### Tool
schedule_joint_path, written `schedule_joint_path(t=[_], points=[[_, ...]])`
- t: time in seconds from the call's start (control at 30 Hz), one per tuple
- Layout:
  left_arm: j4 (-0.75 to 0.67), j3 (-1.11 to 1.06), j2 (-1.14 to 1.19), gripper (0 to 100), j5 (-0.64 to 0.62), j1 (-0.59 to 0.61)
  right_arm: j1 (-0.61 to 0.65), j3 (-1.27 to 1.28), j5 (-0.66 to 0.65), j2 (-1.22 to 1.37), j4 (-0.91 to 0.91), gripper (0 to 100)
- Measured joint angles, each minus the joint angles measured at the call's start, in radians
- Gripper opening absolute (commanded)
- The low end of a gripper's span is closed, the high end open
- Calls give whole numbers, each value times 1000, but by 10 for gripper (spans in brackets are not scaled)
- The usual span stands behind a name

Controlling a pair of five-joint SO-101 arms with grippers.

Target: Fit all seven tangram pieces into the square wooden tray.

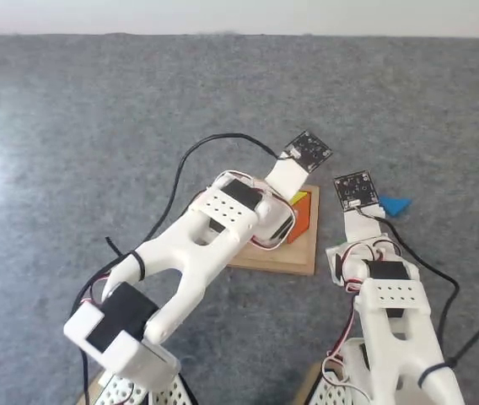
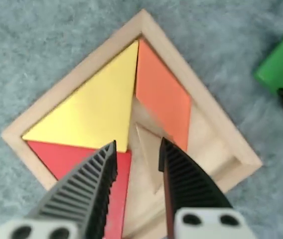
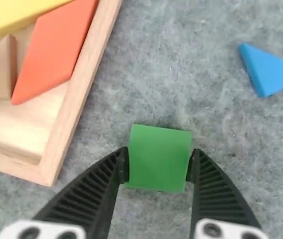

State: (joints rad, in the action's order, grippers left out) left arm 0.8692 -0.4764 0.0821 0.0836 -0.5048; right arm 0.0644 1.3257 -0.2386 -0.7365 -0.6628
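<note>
1. Right gripper (image 3: pixel 156 163) clasps the green square (image 3: pixel 159 149) by two opposite sides, on the table (image 3: pixel 191 59) just beside the tray (image 3: pixel 81 84) edge.
2. It seems light, stiff, rather slippery: hold at mid-sides.
3. Left gripper (image 2: pixel 137 149) hangs parted over the tray.

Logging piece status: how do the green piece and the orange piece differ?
The green piece is square, the orange piece a parallelogram. The green piece lies on the grey carpet, gripped by the right gripper; the orange piece sits inside the wooden tray. Both lie flat.
</note>
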Motion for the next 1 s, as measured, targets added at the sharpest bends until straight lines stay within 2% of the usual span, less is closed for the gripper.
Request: schedule_joint_path(t=[0.5, 1.0], points=[[-127, -109, 0, 130, -20, 0, 0, 0, -2, 0, 0, 202], [-167, -110, 0, 133, -69, -41, -2, 0, -2, 0, 0, 202]])
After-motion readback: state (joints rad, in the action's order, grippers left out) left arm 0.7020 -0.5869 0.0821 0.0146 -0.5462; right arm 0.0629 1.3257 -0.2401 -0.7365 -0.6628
